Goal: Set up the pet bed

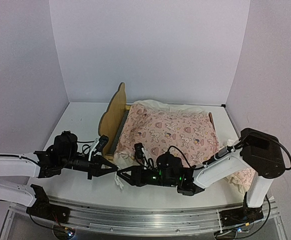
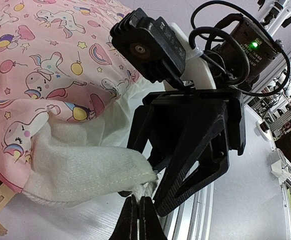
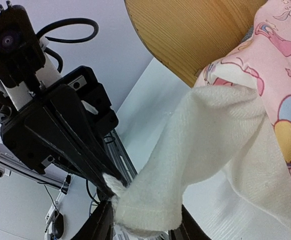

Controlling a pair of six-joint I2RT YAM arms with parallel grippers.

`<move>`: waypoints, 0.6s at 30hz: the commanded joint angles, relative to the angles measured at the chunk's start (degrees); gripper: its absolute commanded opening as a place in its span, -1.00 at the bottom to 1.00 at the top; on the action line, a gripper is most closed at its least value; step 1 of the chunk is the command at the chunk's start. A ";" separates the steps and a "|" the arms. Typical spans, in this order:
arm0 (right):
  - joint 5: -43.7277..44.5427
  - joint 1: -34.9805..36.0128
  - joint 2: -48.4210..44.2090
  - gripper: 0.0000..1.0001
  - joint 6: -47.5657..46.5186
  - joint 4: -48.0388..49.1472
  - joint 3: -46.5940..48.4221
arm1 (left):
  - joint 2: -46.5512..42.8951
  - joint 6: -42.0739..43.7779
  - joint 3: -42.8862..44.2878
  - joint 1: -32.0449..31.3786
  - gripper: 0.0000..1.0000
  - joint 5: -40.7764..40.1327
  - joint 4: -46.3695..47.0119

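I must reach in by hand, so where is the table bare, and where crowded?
Bare: the table between the left wall and the pet bed, and the near strip between the grippers and the rail. Crowded: the near left corner of the quilt, where the left gripper and right gripper meet.

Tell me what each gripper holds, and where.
Left gripper pinches the white corner of the quilt. Right gripper straddles the same corner; whether it grips cannot be told.

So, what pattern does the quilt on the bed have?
The quilt is pink, printed with unicorns, hearts, balloons and stars; the left wrist view shows it best.
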 commanded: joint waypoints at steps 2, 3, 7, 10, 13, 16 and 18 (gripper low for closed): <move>0.23 -0.10 1.77 -0.40 0.31 4.36 2.75 | 0.17 -1.74 -1.04 0.14 -1.00 1.31 3.49; 0.20 -0.15 1.93 -0.43 0.08 4.50 2.95 | 0.22 -1.70 -0.96 0.15 -1.00 1.27 3.49; -1.92 -0.36 2.90 -0.52 -0.37 5.18 3.92 | 0.31 -1.70 -0.87 0.14 -1.00 1.20 3.93; -3.00 -0.50 3.47 -0.68 -0.52 6.34 4.18 | 0.40 -1.65 -0.96 0.14 -1.00 1.53 4.21; -3.05 -0.62 3.49 -0.89 -0.91 7.41 3.63 | 0.29 -1.64 -1.07 0.14 -1.00 1.40 3.68; -2.31 -0.85 2.53 -1.00 -0.89 7.72 2.05 | -0.19 -1.19 -0.10 0.14 -1.00 0.80 1.64; -2.02 -1.12 1.65 -1.00 -0.49 7.51 0.41 | -0.81 0.47 1.44 0.14 -1.00 -1.24 -1.16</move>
